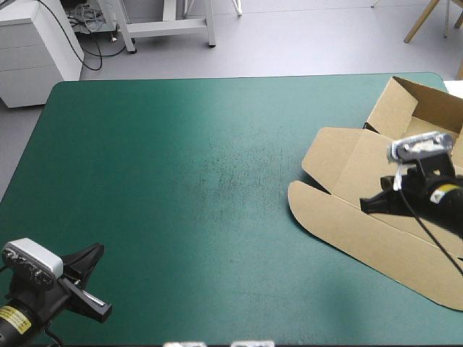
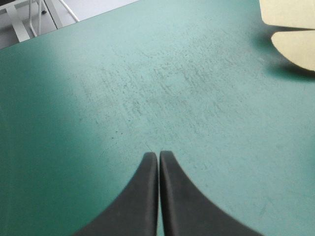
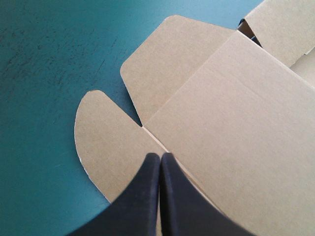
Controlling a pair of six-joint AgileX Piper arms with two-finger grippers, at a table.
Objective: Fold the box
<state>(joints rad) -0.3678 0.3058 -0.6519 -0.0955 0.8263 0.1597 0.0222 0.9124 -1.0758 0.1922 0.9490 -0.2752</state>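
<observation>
The brown box (image 1: 340, 163) lies at the table's right side. Its walls are partly raised at the far right end, while the broad lid panel and rounded flaps lie flat toward the middle. My right gripper (image 1: 364, 206) is shut and empty, its tips high over the flat panel by the crease where the rounded flaps branch off. The right wrist view shows the right gripper (image 3: 160, 156) and the box (image 3: 221, 113) spread ahead of it. My left gripper (image 1: 98, 249) is at the near left corner, far from the box. In its own view the left gripper (image 2: 158, 155) is shut over bare cover, with the box's flaps (image 2: 295, 46) far ahead.
Scuffed teal-green cover (image 1: 202, 166) stretches between the two grippers. The box reaches to the table's right edge. A white cabinet (image 1: 32, 43) stands on the floor beyond the far left corner.
</observation>
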